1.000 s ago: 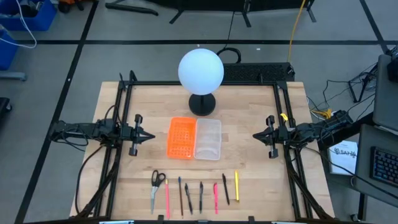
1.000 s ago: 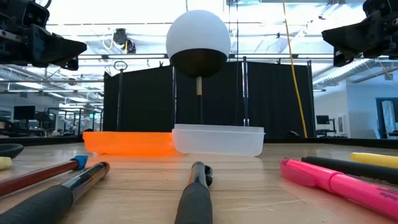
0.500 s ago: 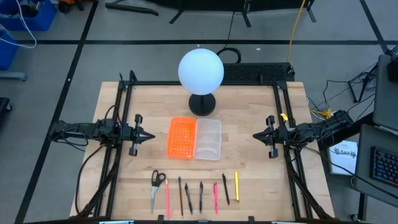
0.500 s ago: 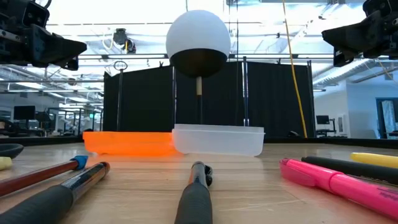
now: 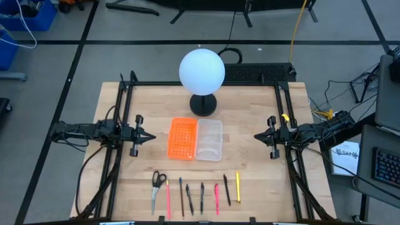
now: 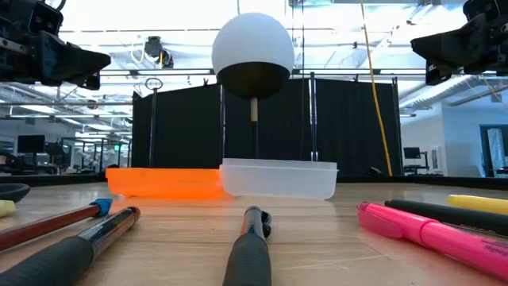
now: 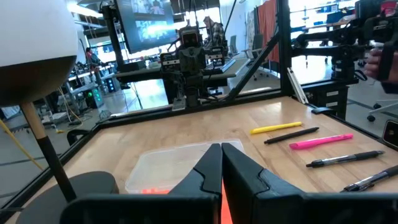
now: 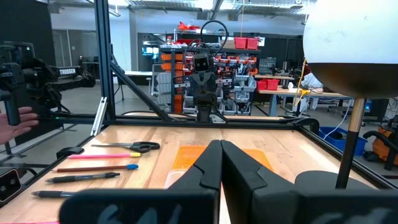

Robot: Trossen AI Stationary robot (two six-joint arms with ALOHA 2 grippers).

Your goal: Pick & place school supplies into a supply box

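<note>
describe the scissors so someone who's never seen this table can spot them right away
Start at the white globe lamp at the table's far edge, then come past the supply box to the row of pens and pencils along the near edge. The scissors lie at that row's left end, beside a pink pen. They alone have looped handles and metal blades; every neighbour is a slim stick.

The high view looks straight down on the tabletop (image 5: 250, 156); the low view skims it level, both sharing the supply box (image 6: 222, 179).
</note>
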